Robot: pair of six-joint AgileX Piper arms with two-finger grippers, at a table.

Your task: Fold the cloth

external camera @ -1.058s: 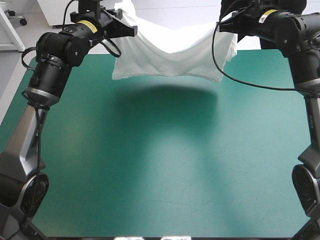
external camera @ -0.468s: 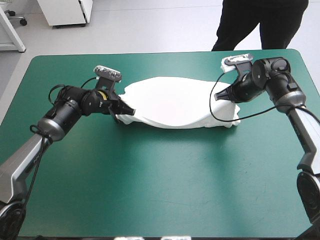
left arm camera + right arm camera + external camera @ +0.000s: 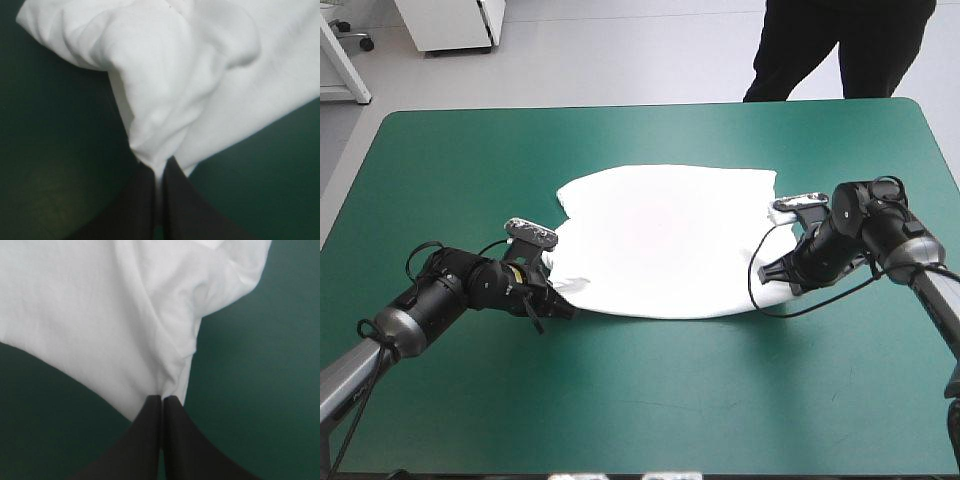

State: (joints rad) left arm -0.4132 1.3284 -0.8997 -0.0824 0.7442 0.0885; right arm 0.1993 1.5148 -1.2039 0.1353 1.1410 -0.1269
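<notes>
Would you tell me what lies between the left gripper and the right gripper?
The white T-shirt fills that stretch, spread on the table, its near corners held by the left gripper and the right gripper; the high view shows it.

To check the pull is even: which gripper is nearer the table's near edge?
Left. The left gripper holds the T-shirt's near left corner, closer to the table edge; the right gripper holds its right side, slightly farther back.

High view looks down — wrist views close, sharing the T-shirt (image 3: 665,240).
</notes>
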